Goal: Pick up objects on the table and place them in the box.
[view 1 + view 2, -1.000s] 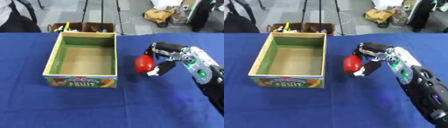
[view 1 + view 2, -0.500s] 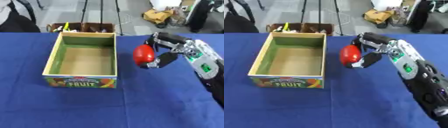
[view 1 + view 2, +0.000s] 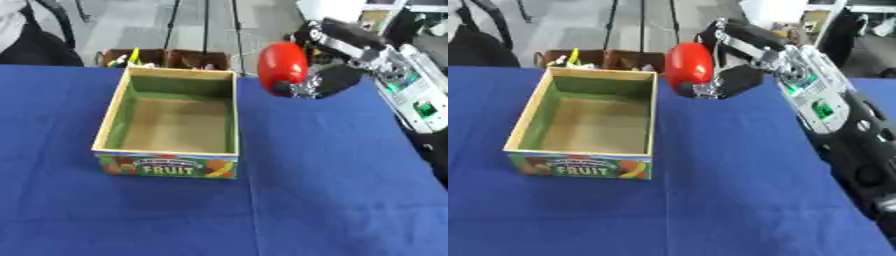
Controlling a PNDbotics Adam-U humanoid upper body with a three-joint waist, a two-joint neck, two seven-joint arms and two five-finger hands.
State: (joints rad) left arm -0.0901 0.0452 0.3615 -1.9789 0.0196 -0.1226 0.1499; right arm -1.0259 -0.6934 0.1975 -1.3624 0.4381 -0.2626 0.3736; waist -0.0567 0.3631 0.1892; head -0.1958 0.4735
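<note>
Red fruit (image 3: 283, 67) sits curled inside my right hand (image 3: 328, 80), lifted above the blue tabletop (image 3: 332, 170), just right of the open fruit box (image 3: 168, 162). I'm mid-carry; next I must swing left over the box and release.

Red round obj (image 3: 283, 67) held aloft just right of open, upright FRUIT box (image 3: 174, 123).

The right hand (image 3: 730, 75) holds a red object (image 3: 689, 65), perhaps an apple, its fingers (image 3: 724, 30) curled round it, raised just beside the far right corner of the open box (image 3: 581, 165) on the blue table (image 3: 737, 200).
</note>
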